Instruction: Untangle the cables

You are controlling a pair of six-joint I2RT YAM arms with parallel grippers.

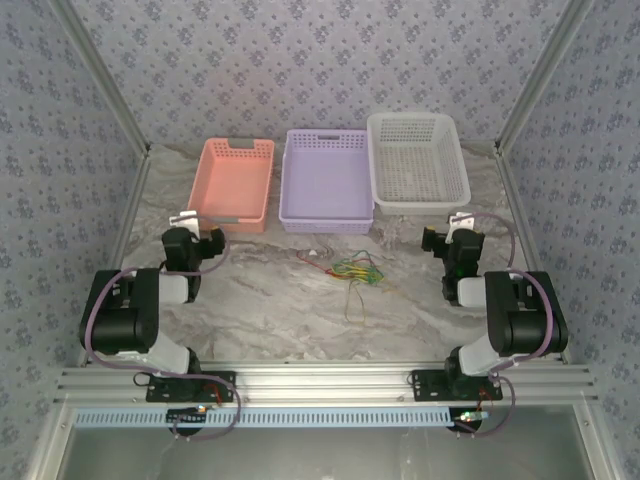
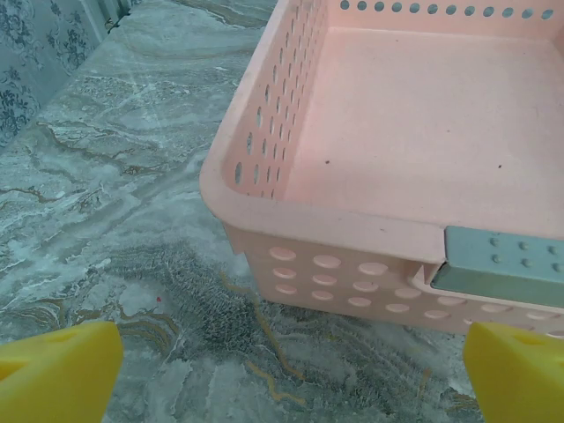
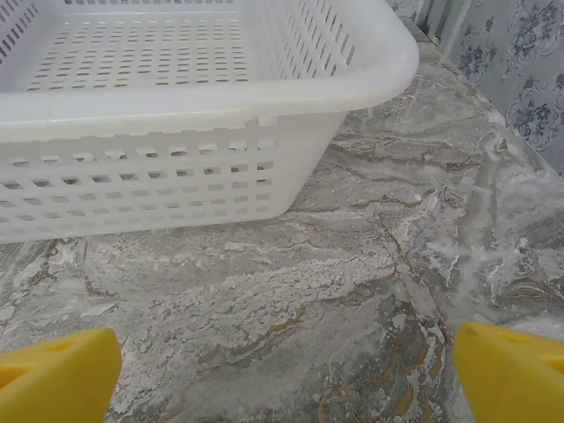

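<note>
A small tangle of thin cables (image 1: 352, 270) in green, yellow, red and pale colours lies on the marble table, just in front of the purple basket (image 1: 327, 180). One loose strand trails toward the near edge. My left gripper (image 1: 190, 222) hovers at the left, well apart from the tangle. Its yellow fingertips (image 2: 57, 370) stand wide apart over bare table, facing the pink basket (image 2: 397, 132). At the right, my right gripper (image 1: 455, 228) is likewise open with nothing between its yellow fingertips (image 3: 57, 374), facing the white basket (image 3: 176, 106).
Three baskets stand in a row at the back: the pink basket (image 1: 233, 182), the purple one and the white basket (image 1: 417, 160). Patterned walls close in the table on three sides. An aluminium rail (image 1: 320, 385) runs along the near edge.
</note>
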